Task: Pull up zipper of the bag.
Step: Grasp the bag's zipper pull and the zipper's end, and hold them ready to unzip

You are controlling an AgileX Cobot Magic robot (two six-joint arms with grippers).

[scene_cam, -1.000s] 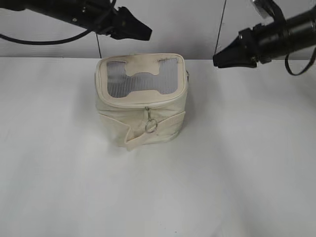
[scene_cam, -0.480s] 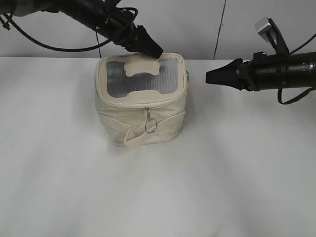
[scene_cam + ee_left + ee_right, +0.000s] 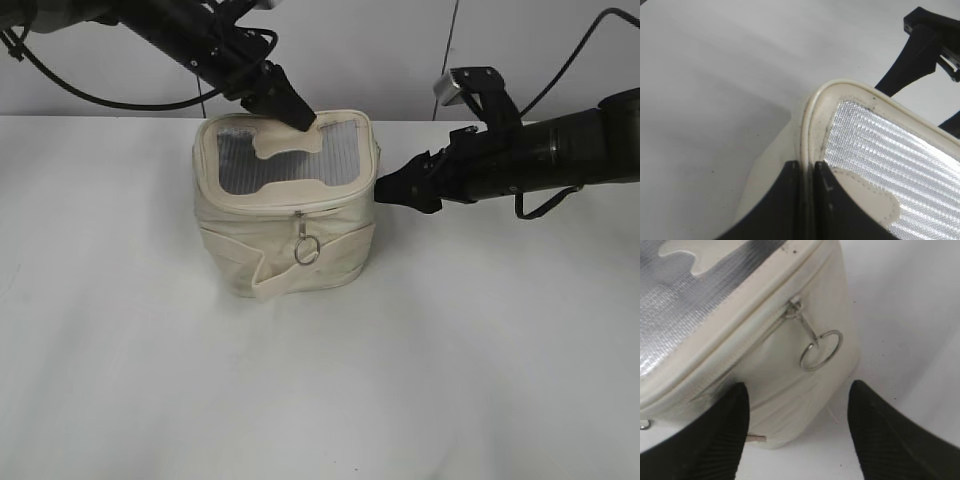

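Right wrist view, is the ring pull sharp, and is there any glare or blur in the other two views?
Right wrist view: the ring pull is fairly sharp; the open right gripper fingers are dark and soft-edged. Left wrist view: the bag window glares bright white, and the shut left gripper is a near-black shape. Exterior view: even light, soft shadow under the bag, slight overall softness.

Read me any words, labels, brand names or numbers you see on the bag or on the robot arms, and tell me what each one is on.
None: no text can be read in any view.
The bag shows only a plain cream patch on its grey window, with no lettering.
The ring pull on the zipper is bare metal.
The left end effector and right end effector are plain black, with no marking visible.
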